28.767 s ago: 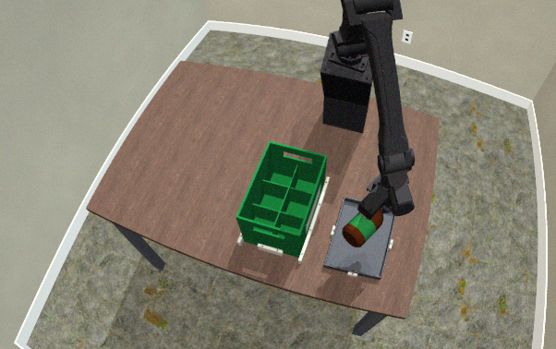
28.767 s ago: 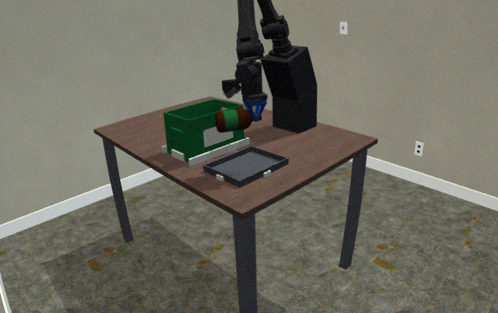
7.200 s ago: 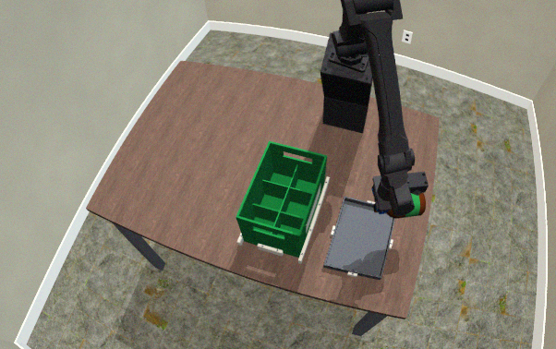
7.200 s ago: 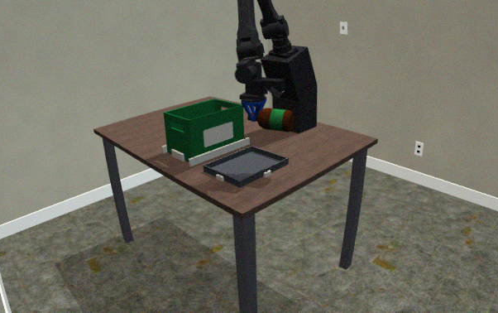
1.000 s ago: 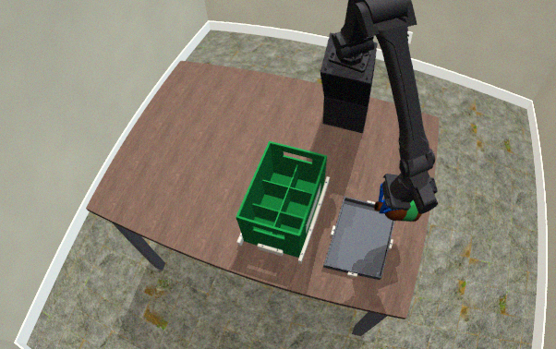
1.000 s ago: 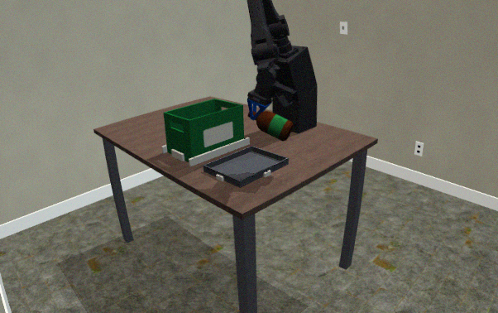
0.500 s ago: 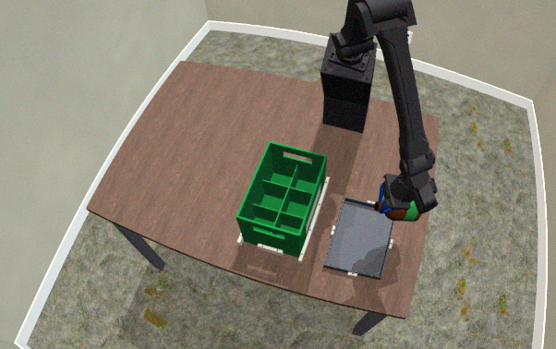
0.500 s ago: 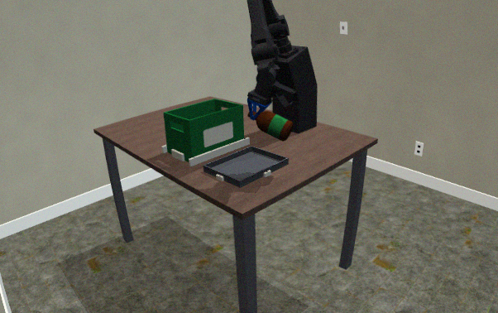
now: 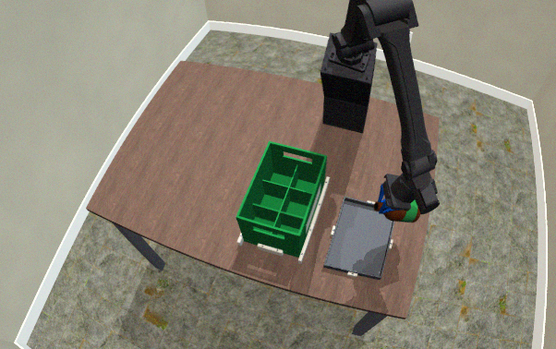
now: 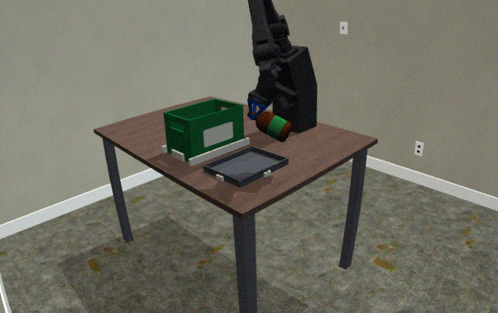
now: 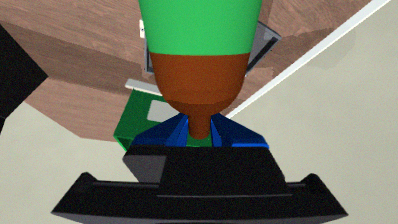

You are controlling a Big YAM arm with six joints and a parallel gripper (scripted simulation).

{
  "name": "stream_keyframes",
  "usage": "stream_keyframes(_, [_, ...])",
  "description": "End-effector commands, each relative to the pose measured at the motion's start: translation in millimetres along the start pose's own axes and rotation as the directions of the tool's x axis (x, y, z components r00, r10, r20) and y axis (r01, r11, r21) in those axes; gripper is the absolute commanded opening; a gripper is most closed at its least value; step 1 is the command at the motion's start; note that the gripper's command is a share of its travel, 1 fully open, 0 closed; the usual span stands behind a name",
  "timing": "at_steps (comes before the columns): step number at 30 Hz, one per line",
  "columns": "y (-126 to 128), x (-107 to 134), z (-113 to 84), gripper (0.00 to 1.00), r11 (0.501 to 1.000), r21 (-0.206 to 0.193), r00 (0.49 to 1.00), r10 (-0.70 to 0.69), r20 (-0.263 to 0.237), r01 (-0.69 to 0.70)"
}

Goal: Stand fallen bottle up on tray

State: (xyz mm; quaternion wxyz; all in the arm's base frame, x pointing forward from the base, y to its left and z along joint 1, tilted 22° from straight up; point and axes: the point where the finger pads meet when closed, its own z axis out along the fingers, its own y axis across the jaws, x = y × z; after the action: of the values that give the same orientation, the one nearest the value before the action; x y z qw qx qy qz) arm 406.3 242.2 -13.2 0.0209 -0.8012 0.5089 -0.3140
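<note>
Tray (image 9: pixel 343 258) beside crate (image 9: pixel 249 217)
</note>
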Motion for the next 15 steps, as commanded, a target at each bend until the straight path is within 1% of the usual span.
stream_keyframes(1, [-7.3, -10.1, -2.9, 0.00, 1.000, 0.002, 1.000, 0.001, -0.010, -0.001])
stream_keyframes(9, [-7.0, -8.8, -2.4, 0.00, 1.000, 0.000, 0.998, 0.003, -0.068, -0.003])
stream_keyframes(11, [-7.0, -8.8, -2.4, 0.00, 1.000, 0.000, 0.998, 0.003, -0.068, -0.003])
stream_keyframes(12, [-7.0, -3.4, 0.9, 0.00, 1.000, -0.006, 0.997, 0.013, -0.079, -0.014])
stream_keyframes(15, [-7.0, -10.1, -3.4, 0.00, 1.000, 0.003, 0.996, 0.001, -0.092, 0.000])
